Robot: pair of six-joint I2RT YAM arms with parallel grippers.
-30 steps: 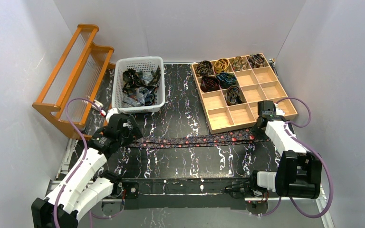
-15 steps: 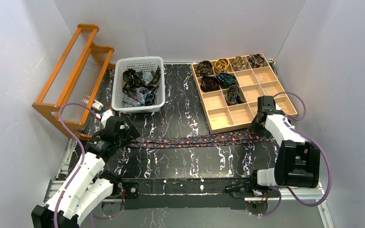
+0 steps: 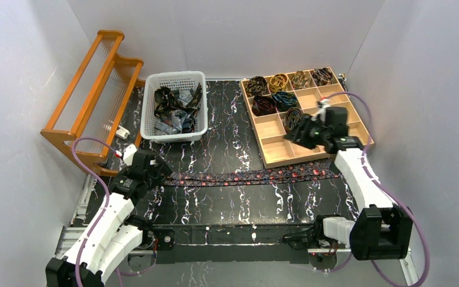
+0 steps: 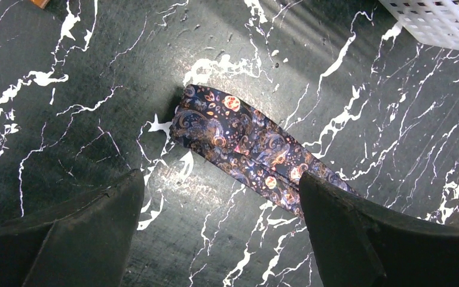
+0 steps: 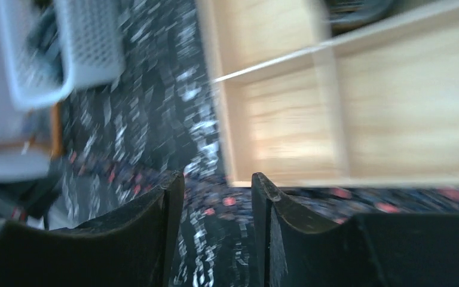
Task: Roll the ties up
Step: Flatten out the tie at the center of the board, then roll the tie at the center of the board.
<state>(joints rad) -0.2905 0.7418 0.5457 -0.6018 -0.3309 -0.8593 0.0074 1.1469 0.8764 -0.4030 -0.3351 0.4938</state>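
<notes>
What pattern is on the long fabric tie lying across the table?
The long fabric tie: dark navy, gold paisley, red-pink dots; clearest in the left wrist view.

The top view is bright and even, with only weak shadows on the marbled table [image 3: 233, 203]. The left wrist view is sharp; a warm shine lies on the patterned tie [image 4: 239, 140], while the dark fingers [image 4: 66, 239] at the bottom edge look slightly soft. The right wrist view is strongly blurred: the wooden tray [image 5: 394, 107] looks washed out, the basket [image 5: 89, 42] smeared.
</notes>
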